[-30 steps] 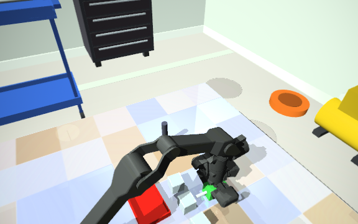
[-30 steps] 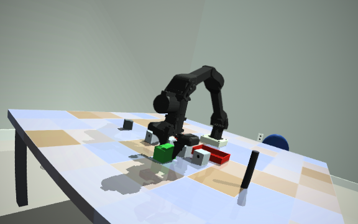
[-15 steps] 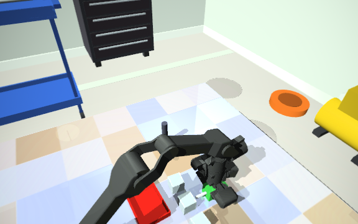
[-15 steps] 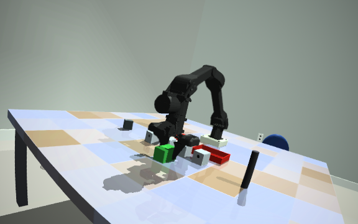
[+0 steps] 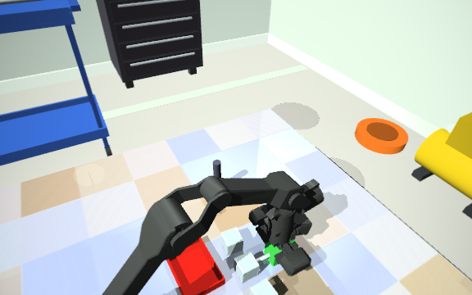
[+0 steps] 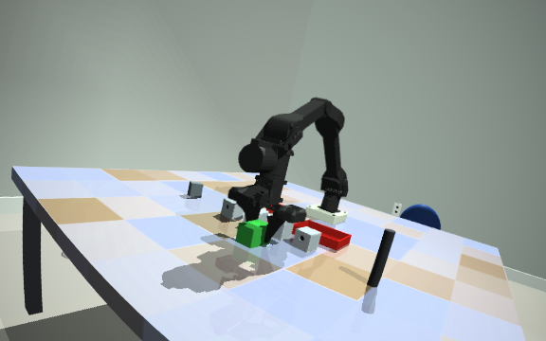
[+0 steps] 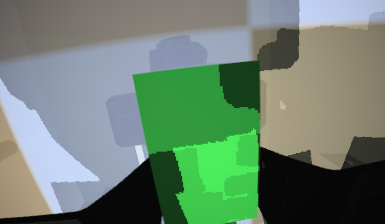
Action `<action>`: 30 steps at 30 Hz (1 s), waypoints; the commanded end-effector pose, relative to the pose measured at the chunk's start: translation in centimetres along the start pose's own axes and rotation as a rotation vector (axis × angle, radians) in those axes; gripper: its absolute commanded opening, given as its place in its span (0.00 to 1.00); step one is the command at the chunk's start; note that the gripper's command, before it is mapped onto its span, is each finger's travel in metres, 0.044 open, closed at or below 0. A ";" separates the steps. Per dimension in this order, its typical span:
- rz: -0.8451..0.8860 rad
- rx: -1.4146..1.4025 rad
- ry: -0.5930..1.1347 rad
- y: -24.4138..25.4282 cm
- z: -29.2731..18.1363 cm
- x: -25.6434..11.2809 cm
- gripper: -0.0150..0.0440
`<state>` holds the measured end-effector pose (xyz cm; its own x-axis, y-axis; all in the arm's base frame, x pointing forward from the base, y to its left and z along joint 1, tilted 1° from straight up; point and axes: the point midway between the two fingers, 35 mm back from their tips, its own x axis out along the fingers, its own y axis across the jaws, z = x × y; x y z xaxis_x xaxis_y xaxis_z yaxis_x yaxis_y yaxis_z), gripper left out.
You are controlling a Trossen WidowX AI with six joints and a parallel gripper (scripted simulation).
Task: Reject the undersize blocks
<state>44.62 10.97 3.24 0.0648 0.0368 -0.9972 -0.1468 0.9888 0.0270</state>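
Holding the green GO gauge [image 5: 272, 254] [image 6: 250, 234] [image 7: 195, 102] by its block-shaped handle, the gripper [image 5: 275, 251] [image 6: 260, 231] [image 7: 198, 150] was closed on it, one finger on each side. In the top view the gauge sat right of the middle steel block [image 5: 247, 267] [image 6: 282, 232], its pale pin [image 5: 264, 258] pointing left at that block. Couldn't tell if the tip was in the bore. Red reject tray [image 5: 218, 284] [image 6: 335, 242] was further left, past the blocks; no block showed in its visible part.

Relative to the hand: handle between the fingertips, sticking out past them toward the near side in the exterior view, pin on the opposite side. Looked low over the table, contact unclear.

Handling, my read: handle stiff, light to moderate, not fragile. Flat sides suited a parallel grip; smooth faces could slip or twist under an off-axis push. Best hold was square across the handle, fingers off the pin, pin level and in line with the bore. Steel blocks likely heavier for their size, hard and a bit slick; opposite side faces were the place to grab, bore left uncovered.
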 end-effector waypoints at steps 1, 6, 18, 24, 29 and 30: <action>-0.002 -0.003 -0.022 0.0 0.1 -0.7 0.25; -0.002 -0.003 -0.025 0.0 -0.1 -0.7 0.25; -0.002 -0.003 -0.025 0.0 0.1 -0.9 0.25; -0.002 -0.003 -0.025 0.0 0.2 -0.8 0.25; -0.002 -0.003 -0.025 -0.1 0.2 -0.7 0.25; -0.002 -0.003 -0.025 -0.1 0.2 -0.7 0.25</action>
<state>44.61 10.96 3.82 0.0829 0.0411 -0.9957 -0.1472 0.9887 0.0286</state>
